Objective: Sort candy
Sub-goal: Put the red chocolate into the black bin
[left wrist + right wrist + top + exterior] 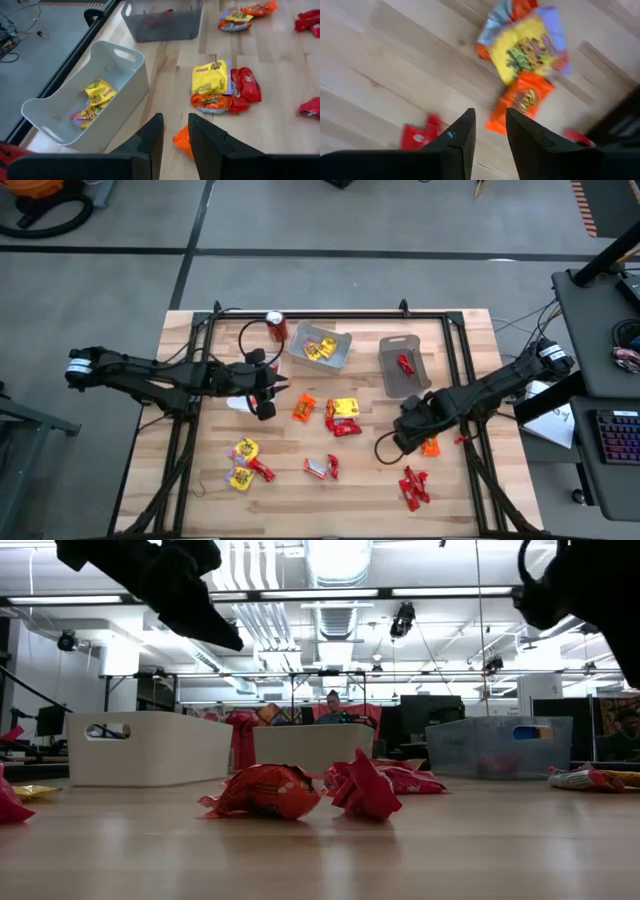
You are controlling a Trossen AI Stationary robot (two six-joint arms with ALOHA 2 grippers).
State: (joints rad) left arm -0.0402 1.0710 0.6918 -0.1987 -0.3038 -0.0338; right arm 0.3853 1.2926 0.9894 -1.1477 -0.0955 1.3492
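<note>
Candy [342, 416] lies mostly unsorted; my left hand [175, 145], slightly spread and empty, must drop onto the orange pack [183, 140], while my right hand [489, 135] hovers likewise parted.

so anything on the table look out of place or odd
A red soda can stands at the table's far edge beside the white bin; it is the one thing there that is not candy. The bins sit upright, and nothing looks spilled or damaged.
</note>
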